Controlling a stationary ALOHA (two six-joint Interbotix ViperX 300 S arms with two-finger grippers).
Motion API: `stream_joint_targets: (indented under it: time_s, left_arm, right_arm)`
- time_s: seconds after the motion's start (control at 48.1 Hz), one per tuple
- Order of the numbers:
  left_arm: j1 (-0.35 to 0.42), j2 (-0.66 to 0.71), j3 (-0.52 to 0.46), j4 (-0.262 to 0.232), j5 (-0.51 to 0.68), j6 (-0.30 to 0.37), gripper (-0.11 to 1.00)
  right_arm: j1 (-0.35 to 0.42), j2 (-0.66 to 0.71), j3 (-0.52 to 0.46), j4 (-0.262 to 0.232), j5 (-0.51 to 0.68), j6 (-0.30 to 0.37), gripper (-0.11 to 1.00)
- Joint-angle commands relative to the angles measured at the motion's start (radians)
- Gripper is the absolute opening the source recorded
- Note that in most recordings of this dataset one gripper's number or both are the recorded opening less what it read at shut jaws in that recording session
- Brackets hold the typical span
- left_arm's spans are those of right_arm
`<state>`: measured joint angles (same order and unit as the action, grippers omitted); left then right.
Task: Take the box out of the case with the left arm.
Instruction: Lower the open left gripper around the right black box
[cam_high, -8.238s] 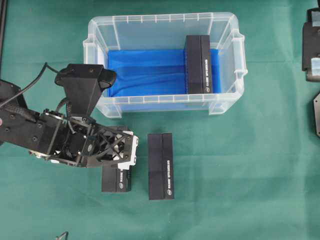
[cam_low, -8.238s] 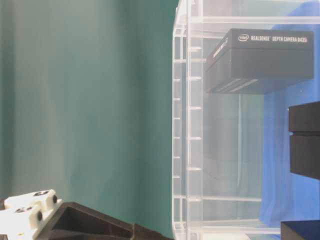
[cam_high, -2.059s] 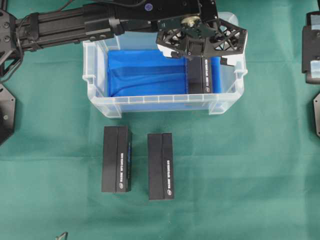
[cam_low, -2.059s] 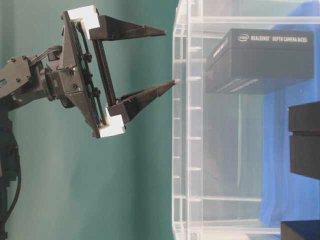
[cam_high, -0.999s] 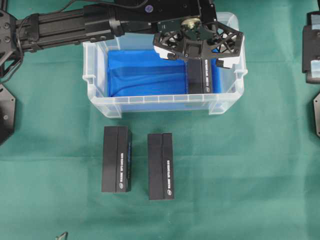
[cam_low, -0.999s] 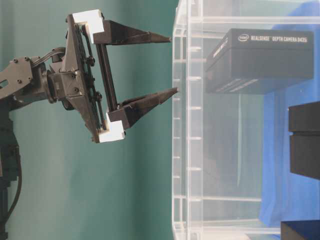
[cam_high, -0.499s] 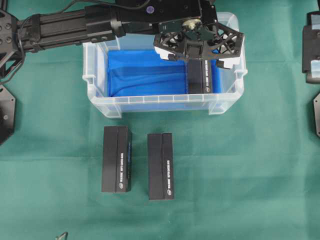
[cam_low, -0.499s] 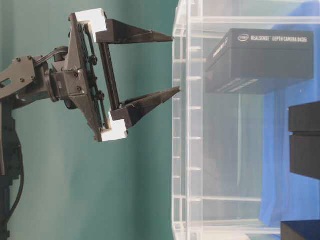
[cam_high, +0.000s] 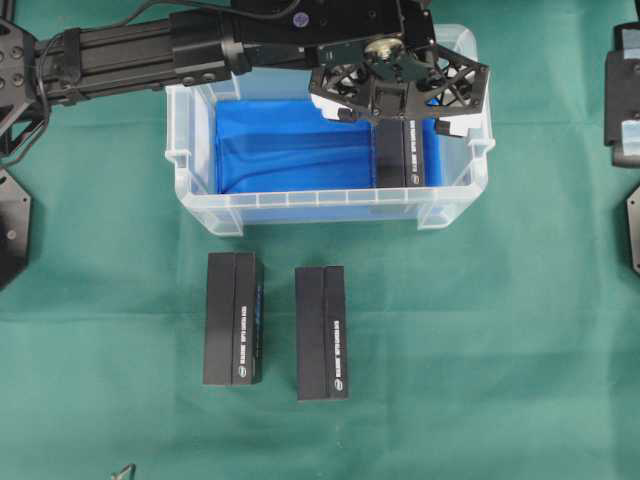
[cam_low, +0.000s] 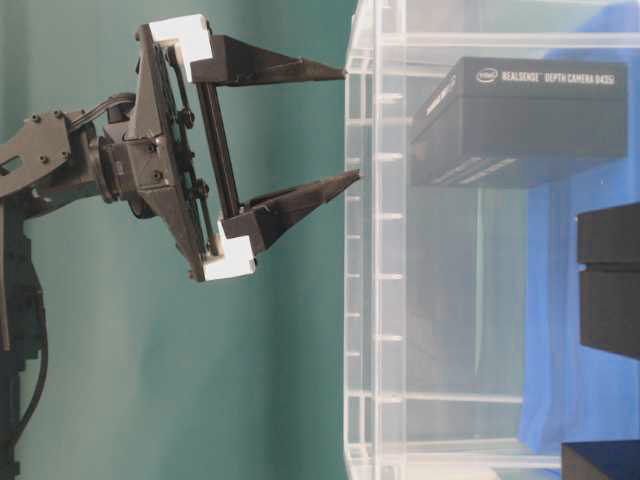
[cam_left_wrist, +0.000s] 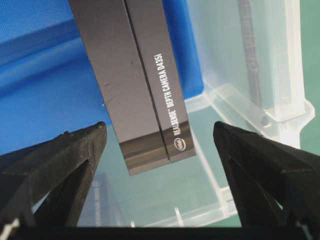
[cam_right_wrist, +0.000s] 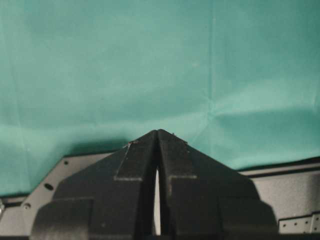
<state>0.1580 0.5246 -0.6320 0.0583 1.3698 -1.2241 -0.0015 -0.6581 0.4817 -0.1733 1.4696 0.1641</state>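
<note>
We hold our black lattice left gripper (cam_high: 400, 82) wide open above the flat black cardboard box (cam_high: 399, 152), which lies at the right end of the clear plastic case (cam_high: 300, 208). Our fingers (cam_left_wrist: 55, 165) may hit the right wall, because the box lies near it.

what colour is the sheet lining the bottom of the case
Blue sheet, clearest in the overhead view.

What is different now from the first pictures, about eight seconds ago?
The left gripper let go of the box on the cloth, at the front left, and moved across to the case. It now hangs open over the box inside the case, not touching it. The three boxes and the case stayed where they were; the right gripper is shut.
</note>
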Motion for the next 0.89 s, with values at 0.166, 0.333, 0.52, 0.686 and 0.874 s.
stream_joint_targets:
  time_s: [0.166, 0.333, 0.52, 0.686, 0.874]
  left_arm:
    - [-0.005, -0.015, -0.015, 0.002, -0.003, -0.002, 0.89]
    - [-0.005, -0.009, -0.008, 0.003, -0.003, -0.002, 0.89]
    - [-0.002, -0.011, 0.023, 0.008, -0.012, -0.003, 0.89]
    - [0.006, -0.018, 0.061, 0.008, -0.044, -0.017, 0.89]
    - [0.009, -0.020, 0.087, 0.009, -0.075, -0.057, 0.89]
  right_arm:
    - [0.000, -0.003, -0.011, 0.002, -0.002, 0.002, 0.00]
    - [0.000, -0.003, -0.012, 0.000, -0.002, 0.002, 0.00]
    - [0.000, -0.003, -0.011, 0.002, -0.002, 0.002, 0.00]
    - [0.000, -0.003, -0.011, 0.002, -0.002, 0.002, 0.00]
    - [0.000, -0.003, -0.011, 0.002, -0.002, 0.002, 0.00]
